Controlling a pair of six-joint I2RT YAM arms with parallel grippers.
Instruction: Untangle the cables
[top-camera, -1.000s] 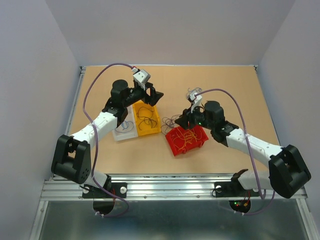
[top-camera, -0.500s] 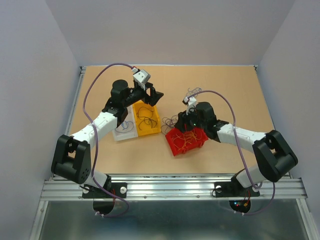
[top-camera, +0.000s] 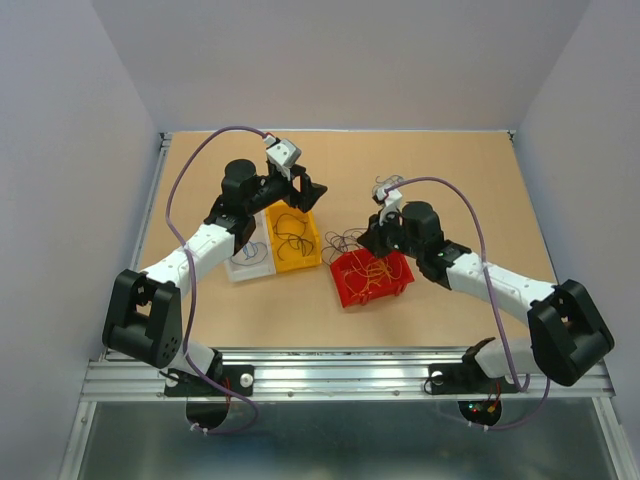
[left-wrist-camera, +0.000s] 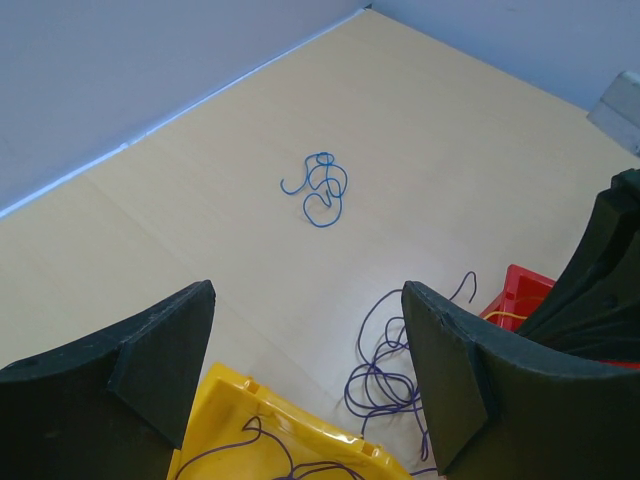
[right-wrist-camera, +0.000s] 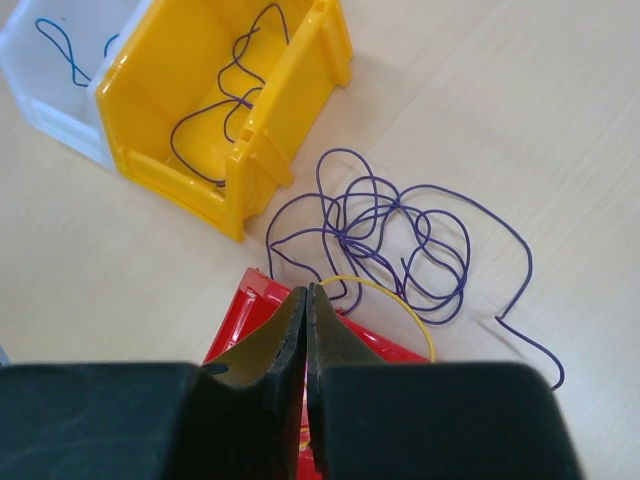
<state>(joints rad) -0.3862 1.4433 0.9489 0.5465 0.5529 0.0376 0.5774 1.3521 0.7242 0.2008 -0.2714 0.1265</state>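
A tangle of thin purple cables (right-wrist-camera: 400, 230) lies on the table between the yellow bin (right-wrist-camera: 290, 110) and the red bin (right-wrist-camera: 235, 320); it also shows in the top view (top-camera: 346, 240) and the left wrist view (left-wrist-camera: 385, 380). A yellow cable (right-wrist-camera: 400, 300) loops over the red bin's rim and passes behind my right fingers. My right gripper (right-wrist-camera: 306, 296) is shut just above that rim; no strand shows between its tips. A small blue cable (left-wrist-camera: 322, 190) lies alone farther out. My left gripper (left-wrist-camera: 308, 300) is open and empty above the yellow bin's far edge.
The yellow bin (top-camera: 310, 250) holds a dark purple cable (right-wrist-camera: 225, 90). A white bin (right-wrist-camera: 50, 100) beside it holds a blue cable (right-wrist-camera: 60, 45). The red bin (top-camera: 342, 280) holds several yellow-orange cables. Walls enclose the table on three sides.
My right arm swung in toward the red bin, then drew back a little to the right, its gripper staying over the bin's far rim. The left arm has not moved.
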